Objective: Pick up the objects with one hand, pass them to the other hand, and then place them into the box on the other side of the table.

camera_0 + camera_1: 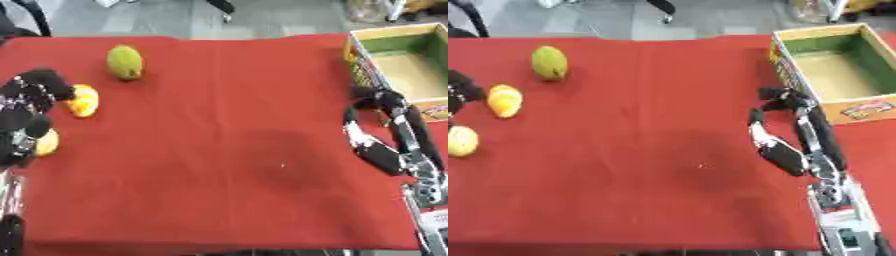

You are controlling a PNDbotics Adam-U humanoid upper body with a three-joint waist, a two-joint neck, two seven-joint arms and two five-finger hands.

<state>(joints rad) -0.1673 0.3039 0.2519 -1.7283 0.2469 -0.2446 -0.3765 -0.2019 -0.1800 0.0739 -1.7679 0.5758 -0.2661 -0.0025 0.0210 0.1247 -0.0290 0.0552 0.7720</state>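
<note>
On a red cloth-covered table [667, 125], a green oval fruit [549, 63], an orange fruit [505, 100] and a yellow fruit [462, 141] lie at the left, well apart from the open cardboard box [833, 70] at the right. The robot's black left hand [26, 107] hovers beside the orange fruit, its finger position unclear. The right hand [785, 132] hovers just beside the box, fingers relaxed and holding nothing.

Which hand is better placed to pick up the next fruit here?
Left. The left hand is beside the orange fruit and yellow fruit; the right hand hangs empty near the box.

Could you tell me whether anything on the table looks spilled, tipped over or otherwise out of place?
Nothing stands out. The green fruit, orange fruit and yellow fruit lie apart on the red cloth, and the box sits upright and looks empty at the right edge.
</note>
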